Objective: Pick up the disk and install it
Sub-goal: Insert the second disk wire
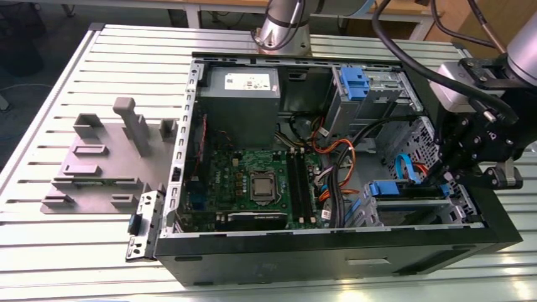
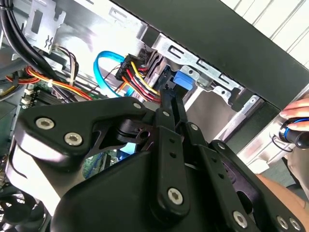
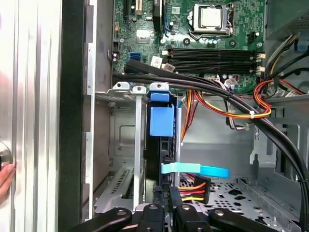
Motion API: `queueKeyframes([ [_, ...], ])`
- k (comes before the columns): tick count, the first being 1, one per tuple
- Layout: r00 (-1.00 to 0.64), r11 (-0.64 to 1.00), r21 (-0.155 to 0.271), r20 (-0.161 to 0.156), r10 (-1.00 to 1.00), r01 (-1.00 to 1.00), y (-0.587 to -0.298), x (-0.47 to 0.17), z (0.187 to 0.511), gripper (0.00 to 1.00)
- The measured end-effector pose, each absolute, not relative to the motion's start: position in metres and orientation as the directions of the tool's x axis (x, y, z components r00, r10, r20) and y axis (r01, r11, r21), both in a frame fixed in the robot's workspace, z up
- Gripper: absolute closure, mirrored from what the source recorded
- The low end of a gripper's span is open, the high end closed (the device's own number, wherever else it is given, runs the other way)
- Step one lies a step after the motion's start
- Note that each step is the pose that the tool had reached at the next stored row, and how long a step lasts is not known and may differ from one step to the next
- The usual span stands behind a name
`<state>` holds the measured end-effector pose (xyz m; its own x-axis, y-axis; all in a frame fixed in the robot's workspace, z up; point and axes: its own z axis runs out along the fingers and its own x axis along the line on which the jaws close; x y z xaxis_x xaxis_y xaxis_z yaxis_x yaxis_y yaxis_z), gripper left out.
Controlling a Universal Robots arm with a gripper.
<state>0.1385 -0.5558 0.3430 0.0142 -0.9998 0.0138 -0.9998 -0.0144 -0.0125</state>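
Disk (image 3: 161,121) sits edge-on in the metal drive cage (image 3: 123,145) at the lower corner of the open computer case (image 1: 336,258), blue carrier tab toward the motherboard (image 3: 212,29). Gripper (image 3: 166,203) is directly at its opposite end, beside the power connector (image 3: 193,189); fingers (image 2: 171,104) lie close together along the drive's thin edge, apparently clamped on it, contact partly hidden. Long axis runs from gripper toward motherboard, in line with the fingers. In the exterior view the gripper (image 1: 453,182) hangs over the cage at the exterior view's right. A person's hand (image 2: 297,108) rests outside the case.
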Motion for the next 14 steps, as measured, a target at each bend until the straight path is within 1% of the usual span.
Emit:
queueKeyframes([
  [7, 0.011, -0.011, -0.012, 0.043, -0.999, -1.0, -0.5523, 0.1384, 0.3398, 0.84],
  [14, 0.007, -0.008, -0.012, 0.049, -0.999, -1.0, -0.5479, 0.1376, 0.3383, 0.84],
])
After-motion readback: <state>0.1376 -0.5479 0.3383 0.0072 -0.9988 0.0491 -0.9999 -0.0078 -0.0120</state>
